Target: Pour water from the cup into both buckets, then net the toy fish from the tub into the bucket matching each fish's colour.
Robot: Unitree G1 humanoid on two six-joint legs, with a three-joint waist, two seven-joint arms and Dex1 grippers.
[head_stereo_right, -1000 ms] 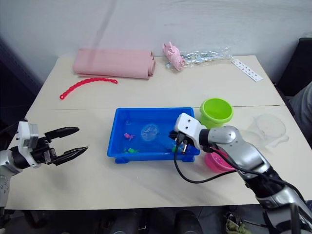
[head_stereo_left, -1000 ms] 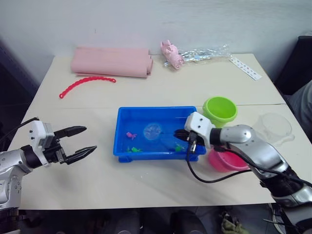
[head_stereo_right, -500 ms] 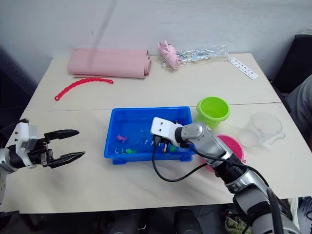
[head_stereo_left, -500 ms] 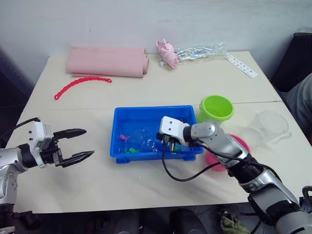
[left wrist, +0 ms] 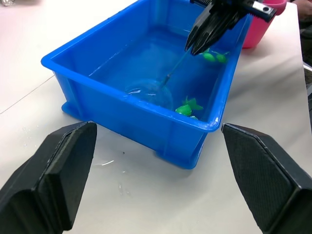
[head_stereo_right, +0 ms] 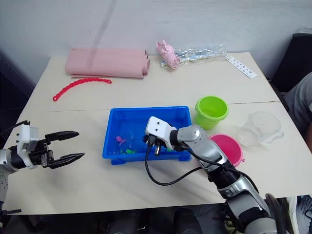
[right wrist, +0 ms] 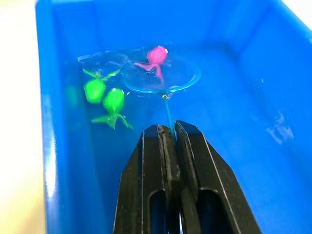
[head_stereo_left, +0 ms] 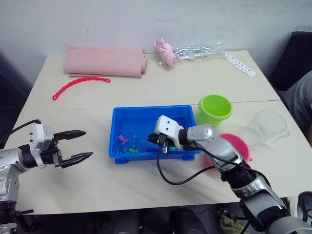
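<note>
Since a second ago the right gripper point(right wrist: 168, 131), clamped on the net point(right wrist: 161, 73) stick, has swept across the tub point(head_stereo_left: 146, 113); a pink fish point(right wrist: 155, 57) sits over the hoop just ahead. Lifting fast could spill it. Left gripper point(head_stereo_left: 78, 145) hangs apart

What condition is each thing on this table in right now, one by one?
Right gripper: shut on the net's stick.
Net: hoop in the tub, a pink fish over it.
Green fish: two lying beside the hoop.
Tub: upright on the table.
Left gripper: open, holding nothing.
Green bucket: upright.
Pink bucket: upright.
Cup: standing upright.
</note>
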